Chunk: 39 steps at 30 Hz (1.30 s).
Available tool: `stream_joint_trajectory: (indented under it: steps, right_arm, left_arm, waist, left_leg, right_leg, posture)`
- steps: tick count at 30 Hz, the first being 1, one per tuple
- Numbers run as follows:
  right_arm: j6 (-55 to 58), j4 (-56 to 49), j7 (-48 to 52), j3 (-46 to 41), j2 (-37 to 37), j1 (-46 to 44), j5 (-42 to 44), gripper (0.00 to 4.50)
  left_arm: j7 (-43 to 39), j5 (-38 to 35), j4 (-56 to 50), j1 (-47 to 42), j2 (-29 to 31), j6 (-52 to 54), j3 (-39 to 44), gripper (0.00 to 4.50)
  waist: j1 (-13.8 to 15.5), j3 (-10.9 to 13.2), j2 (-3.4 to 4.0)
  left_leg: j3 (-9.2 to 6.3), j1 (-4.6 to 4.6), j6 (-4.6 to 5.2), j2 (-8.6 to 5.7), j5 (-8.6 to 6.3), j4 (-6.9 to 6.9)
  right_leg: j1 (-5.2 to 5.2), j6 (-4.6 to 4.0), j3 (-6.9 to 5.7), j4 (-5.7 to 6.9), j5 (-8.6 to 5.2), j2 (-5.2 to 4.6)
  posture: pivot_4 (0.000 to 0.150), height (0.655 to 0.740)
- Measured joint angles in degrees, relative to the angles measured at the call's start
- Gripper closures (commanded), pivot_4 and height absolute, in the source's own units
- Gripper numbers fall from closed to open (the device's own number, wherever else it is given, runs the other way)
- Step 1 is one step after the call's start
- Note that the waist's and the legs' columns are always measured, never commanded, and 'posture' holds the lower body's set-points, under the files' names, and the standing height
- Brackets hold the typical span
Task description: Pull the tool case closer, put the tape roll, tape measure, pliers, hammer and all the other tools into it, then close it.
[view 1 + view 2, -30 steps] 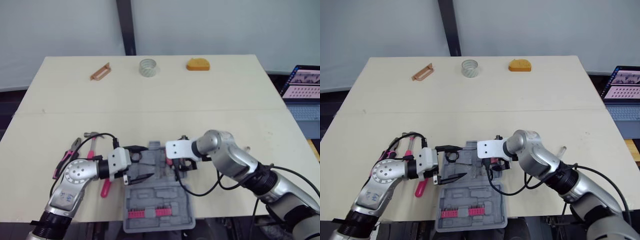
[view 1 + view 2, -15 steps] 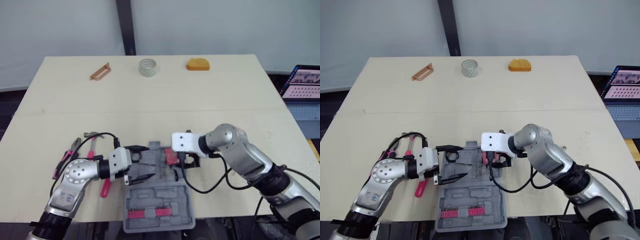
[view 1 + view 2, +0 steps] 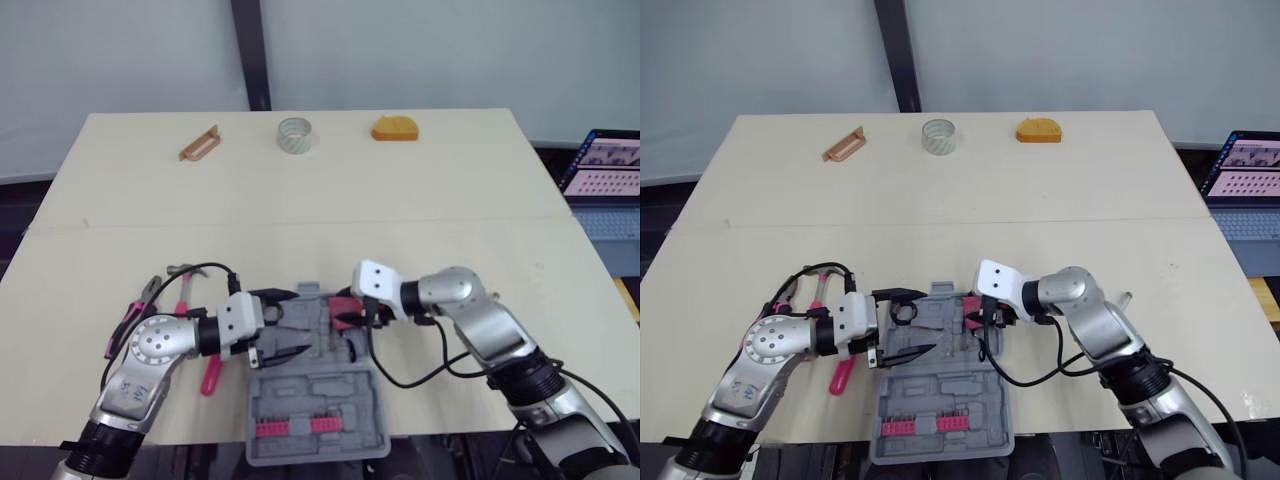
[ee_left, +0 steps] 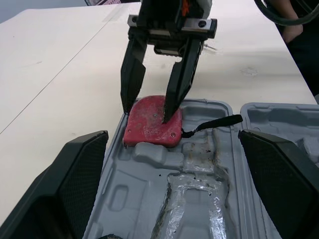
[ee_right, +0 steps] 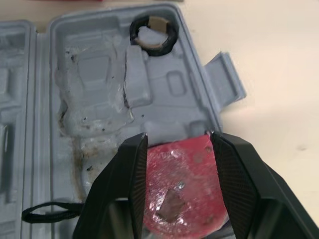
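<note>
Table [image 3: 450, 190]: pale wood top, one seam [image 3: 480, 221] running side to side beyond the left gripper [image 3: 298, 322] and the right gripper [image 3: 345, 318]. Laptop [image 3: 605, 165]: open, screen lit, off the table's edge, well to the right of the right gripper. Dark post [image 3: 250, 55]: upright before a pale wall [image 3: 450, 50], well beyond both grippers, behind the table's far edge.

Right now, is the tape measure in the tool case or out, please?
In: the tape measure lies in a corner recess of the open tool case, with the right claw astride it.
</note>
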Motion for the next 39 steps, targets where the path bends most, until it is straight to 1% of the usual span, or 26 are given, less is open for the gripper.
stream_joint_trajectory:
  steps: [11, 19, 27, 29, 32, 39]
  right_arm:
    - [-7.1, 7.4, -1.0, -0.4, 0.4, 0.8, 0.2, 2.35]
    - [-14.5, 12.2, -1.2, -1.0, 1.3, 2.0, 0.2, 2.35]
    - [-22.3, 18.9, -1.4, -3.9, 4.2, 5.0, 2.0, 2.35]
    - [-24.7, 21.6, -1.7, -5.2, 5.8, 5.6, 3.1, 2.35]
    - [-28.4, 24.6, -2.0, -6.2, 7.2, 6.0, 3.8, 2.35]
    - [-33.9, 28.5, -1.8, -6.4, 7.9, 6.0, 3.7, 2.35]
  left_arm:
    - [0.1, 0.0, 0.0, 0.0, 0.0, 0.1, 0.0, 0.0]
    - [0.0, 0.0, 0.0, 0.0, 0.1, 0.2, 0.0, 0.0]
    - [-0.3, -0.1, 0.0, 0.0, 0.8, 0.6, 0.5, 0.0]
    - [-0.4, -0.1, 0.0, 0.0, 0.9, 0.7, 0.5, 0.0]
    - [-0.6, -0.1, 0.0, 0.0, 1.0, 0.7, 0.5, 0.0]
    - [-0.7, -0.1, 0.0, 0.0, 1.1, 0.7, 0.5, 0.0]
  waist:
    - [0.0, 0.0, 0.0]
    - [0.1, 0.0, 0.0]
    - [0.1, -0.1, -0.08]
    - [0.0, -0.1, -0.13]
    - [0.0, -0.1, -0.13]
    - [0.0, -0.2, -0.15]
  left_leg:
    - [0.0, 0.01, 0.0, 0.0, 0.0, 0.01]
    - [-0.01, 0.13, 0.0, 0.0, 0.0, 0.0]
    - [-0.06, 0.35, 0.0, 0.01, 0.0, -0.05]
    - [-0.07, 0.5, 0.0, 0.02, 0.0, -0.12]
    - [0.01, 0.99, 0.0, 0.03, 0.0, -0.35]
    - [0.03, 1.1, -0.01, 0.05, 0.0, -0.38]
  right_leg:
    - [0.02, 0.0, 0.0, 0.0, 0.0, 0.0]
    - [0.17, 0.0, 0.0, -0.03, 0.0, 0.0]
    - [0.46, 0.0, -0.05, -0.14, 0.0, 0.0]
    - [0.6, 0.0, -0.06, -0.16, 0.0, 0.0]
    - [1.0, 0.0, -0.05, -0.3, 0.0, 0.0]
    - [1.09, -0.01, -0.04, -0.31, 0.0, 0.0]
  posture:
    - [0.15, 0.74]
    - [0.15, 0.74]
    - [0.15, 0.74]
    - [0.15, 0.74]
    - [0.15, 0.74]
    - [0.15, 0.74]
